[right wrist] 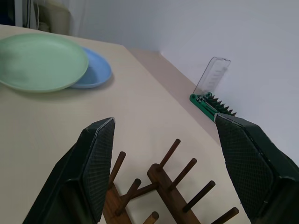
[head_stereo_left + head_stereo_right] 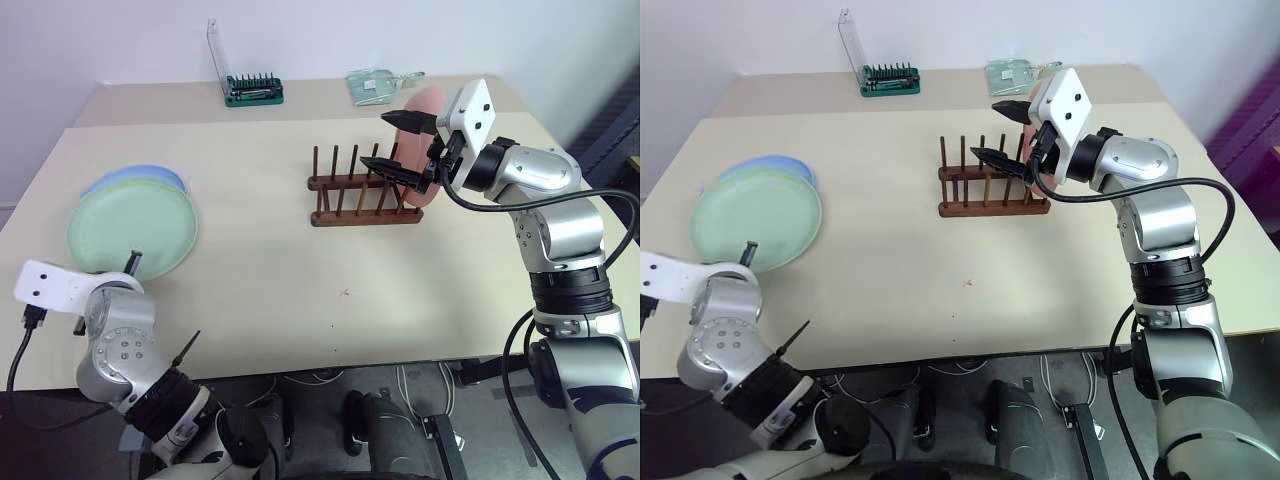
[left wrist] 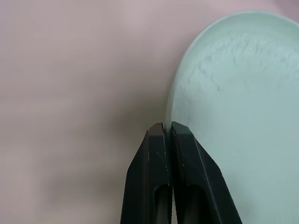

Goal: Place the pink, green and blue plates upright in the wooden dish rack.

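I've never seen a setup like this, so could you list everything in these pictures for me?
table: one, beige, under everything.
green plate: one, table's left, stacked on the blue.
blue plate: one, beneath the green.
pink plate: one, upright at the rack's right end.
wooden dish rack: one, dark brown, centre.
bit case: one, green, clear lid up, far edge.
clear packet: one, far edge.
left gripper: black, shut on the green plate's rim.
right gripper: black, open over the rack.

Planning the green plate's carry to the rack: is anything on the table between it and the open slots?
Nothing visible lies on the table between the green plate and the wooden dish rack. The pink plate stands at the rack's right end, and the open right gripper hovers there above the pegs.
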Robot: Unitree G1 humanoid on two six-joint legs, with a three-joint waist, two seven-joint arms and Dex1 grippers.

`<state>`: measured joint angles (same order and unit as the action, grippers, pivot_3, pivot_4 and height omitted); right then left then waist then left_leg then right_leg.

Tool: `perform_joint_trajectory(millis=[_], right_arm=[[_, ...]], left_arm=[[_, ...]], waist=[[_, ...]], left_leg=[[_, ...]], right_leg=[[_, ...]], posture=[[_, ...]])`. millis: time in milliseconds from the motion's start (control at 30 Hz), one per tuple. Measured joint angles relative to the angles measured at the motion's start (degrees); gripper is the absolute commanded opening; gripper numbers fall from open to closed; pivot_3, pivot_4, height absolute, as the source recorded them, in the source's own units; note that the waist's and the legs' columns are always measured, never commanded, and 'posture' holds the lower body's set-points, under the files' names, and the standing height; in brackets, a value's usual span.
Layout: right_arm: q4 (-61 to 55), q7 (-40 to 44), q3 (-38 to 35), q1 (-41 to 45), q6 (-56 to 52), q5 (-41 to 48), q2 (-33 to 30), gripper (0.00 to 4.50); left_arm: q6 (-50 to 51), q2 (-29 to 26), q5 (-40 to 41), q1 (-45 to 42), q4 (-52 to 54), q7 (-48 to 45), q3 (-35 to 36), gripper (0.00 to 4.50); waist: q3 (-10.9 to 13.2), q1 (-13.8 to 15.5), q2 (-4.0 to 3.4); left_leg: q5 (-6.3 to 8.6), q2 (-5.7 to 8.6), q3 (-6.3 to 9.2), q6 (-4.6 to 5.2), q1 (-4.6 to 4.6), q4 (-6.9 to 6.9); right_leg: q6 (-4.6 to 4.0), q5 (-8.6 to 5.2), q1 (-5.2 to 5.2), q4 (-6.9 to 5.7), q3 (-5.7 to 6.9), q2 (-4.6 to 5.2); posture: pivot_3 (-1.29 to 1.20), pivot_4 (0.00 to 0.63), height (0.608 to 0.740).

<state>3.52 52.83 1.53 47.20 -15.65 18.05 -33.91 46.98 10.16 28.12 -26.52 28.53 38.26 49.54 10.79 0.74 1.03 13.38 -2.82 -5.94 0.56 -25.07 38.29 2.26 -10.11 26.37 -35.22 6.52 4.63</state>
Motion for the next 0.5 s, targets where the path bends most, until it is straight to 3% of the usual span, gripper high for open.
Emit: perform_joint_trajectory(millis=[67,200,333,500], right_arm=[[0.0,1.0,0.0,0.0,-0.4,0.3,-0.2,3.48],[-1.8,3.6,0.1,0.1,-3.1,1.9,-0.9,4.45],[-7.0,4.9,2.2,-0.1,-3.9,1.3,-0.9,4.45],[-13.1,3.5,12.3,-2.0,2.3,-7.2,1.5,4.45]], left_arm=[[-1.4,-0.1,-0.4,0.1,0.0,-2.1,-3.1,0.04],[-3.8,-1.3,-2.1,2.2,0.5,-7.7,-15.1,0.0],[-6.9,-2.3,-5.8,3.0,-1.7,-13.0,-27.0,0.0],[-10.2,-3.7,-10.1,-5.3,-6.9,-17.3,-37.4,0.0]], waist=[[0.0,0.1,0.03],[0.0,0.0,0.05],[0.0,0.0,0.04],[0.0,0.0,0.05]], left_leg=[[-0.01,0.02,-0.02,-0.01,-0.03,0.03],[-0.01,0.03,-0.02,-0.01,-0.09,0.05],[-0.01,0.01,-0.02,-0.01,-0.09,0.04],[-0.02,0.01,0.02,-0.03,-0.09,0.05]], right_leg=[[-0.01,0.0,-0.01,0.0,0.02,0.0],[-0.01,0.0,0.02,0.03,0.03,0.02],[-0.01,0.01,0.05,0.0,0.04,-0.02],[0.15,-0.09,0.05,0.0,0.06,-0.03]], posture=[[0.0,0.15,0.73],[0.0,0.15,0.73],[0.0,0.15,0.73],[0.0,0.15,0.73]])
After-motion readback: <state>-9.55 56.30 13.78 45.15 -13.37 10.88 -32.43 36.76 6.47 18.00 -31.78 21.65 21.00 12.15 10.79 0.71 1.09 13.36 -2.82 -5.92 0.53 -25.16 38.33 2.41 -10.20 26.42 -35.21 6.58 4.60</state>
